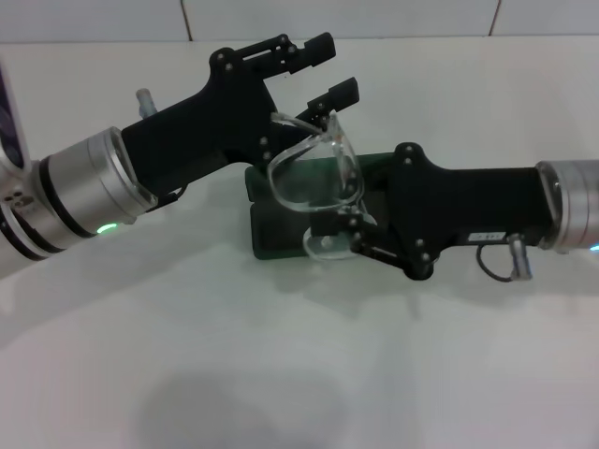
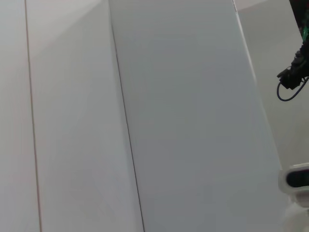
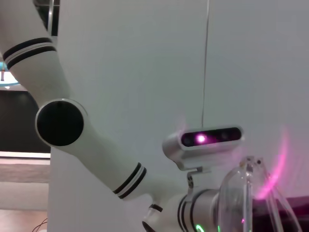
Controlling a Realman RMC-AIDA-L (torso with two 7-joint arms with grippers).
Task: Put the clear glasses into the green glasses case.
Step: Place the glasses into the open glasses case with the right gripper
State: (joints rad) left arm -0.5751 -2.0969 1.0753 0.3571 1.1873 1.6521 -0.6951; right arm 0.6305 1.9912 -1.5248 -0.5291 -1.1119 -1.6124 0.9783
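Observation:
The clear glasses (image 1: pixel 316 173) hang in mid-air, tilted on end, above the green glasses case (image 1: pixel 277 234), which lies on the white table (image 1: pixel 281 355) and is partly hidden by both grippers. My right gripper (image 1: pixel 339 236) comes in from the right and is shut on the middle of the glasses. My left gripper (image 1: pixel 326 71) reaches in from the left, just beyond the upper end of the glasses. Its fingers are open, and the lower fingertip (image 1: pixel 339 91) is close to a clear arm. The right wrist view shows the glasses (image 3: pixel 241 198) close up.
A tiled wall (image 1: pixel 337 17) rises behind the table's far edge. In the right wrist view the left arm (image 3: pixel 63 121) and its wrist camera (image 3: pixel 207 140) are in sight. The left wrist view shows mostly wall panels and part of the right arm (image 2: pixel 293 72).

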